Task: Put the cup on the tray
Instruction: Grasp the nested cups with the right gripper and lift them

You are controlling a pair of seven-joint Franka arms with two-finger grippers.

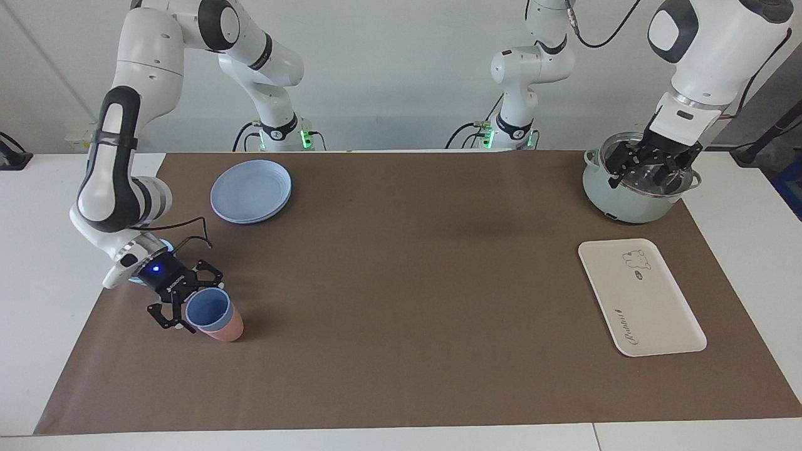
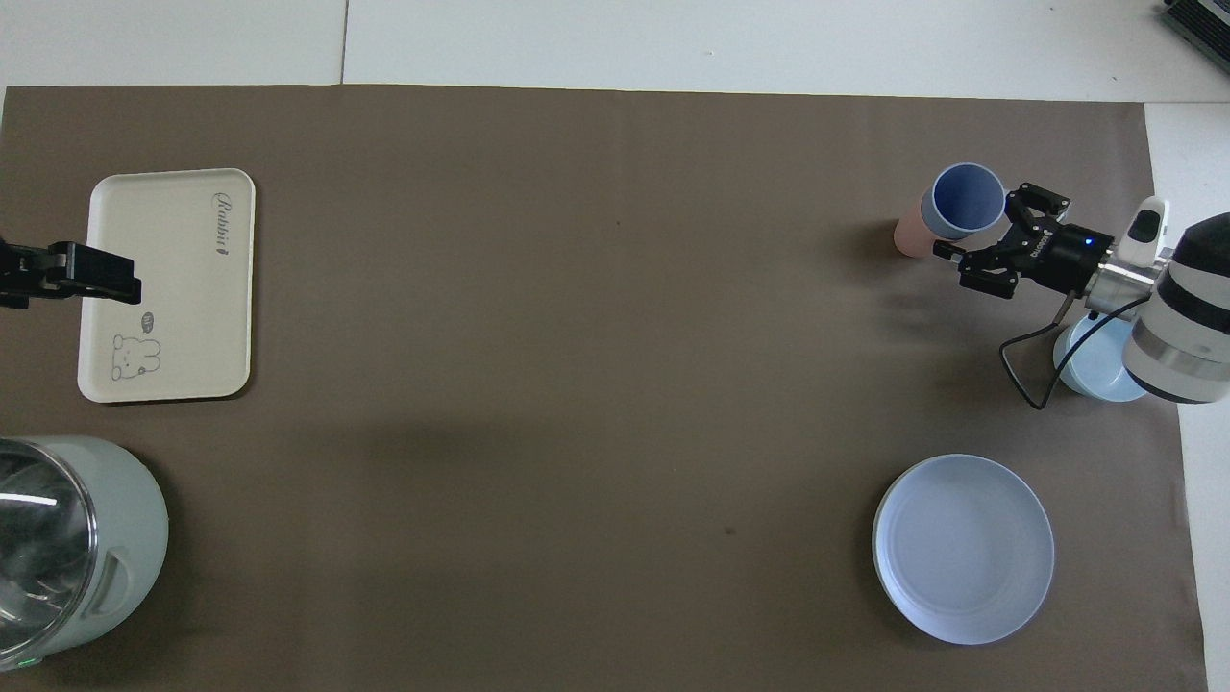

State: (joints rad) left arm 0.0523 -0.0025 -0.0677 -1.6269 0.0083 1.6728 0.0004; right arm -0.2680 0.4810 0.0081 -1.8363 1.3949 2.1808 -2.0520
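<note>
Nearest the robots, in the upper right of the facing view, a pale green pot (image 1: 626, 203) stands at the corner of the brown mat (image 1: 407, 282) that covers the desk, and the left pincer (image 1: 650, 172) hangs high over the tray with its fingers spread and nothing in them; this arm waits. In the upper left of the same view lies a round blue plate (image 1: 250, 191), no part of the job. Farther out, at the mid left, a light-blue bowl (image 2: 1095, 370) sits largely under the right arm's wrist. At the lower right, at the left arm's end of the desk, the tray (image 1: 651, 307) lies flat and bare, its rabbit print toward the robots, ready to receive the cup. The cup (image 1: 207, 310) is well apart from it, in the lower left of the facing view, nested mouth-up in a pink cup (image 1: 227, 327) on the mat. The right pincer (image 1: 197, 302) is low beside it, reaching in from the side with its fingers wide apart, one on either side of the blue rim; whether a finger touches the rim I cannot tell. This sideways approach seems meant to grip the wall of the blue cup alone, so that it can be lifted out of the pink one. The grasp looks not yet made, and the whole carry to the tray remains.
</note>
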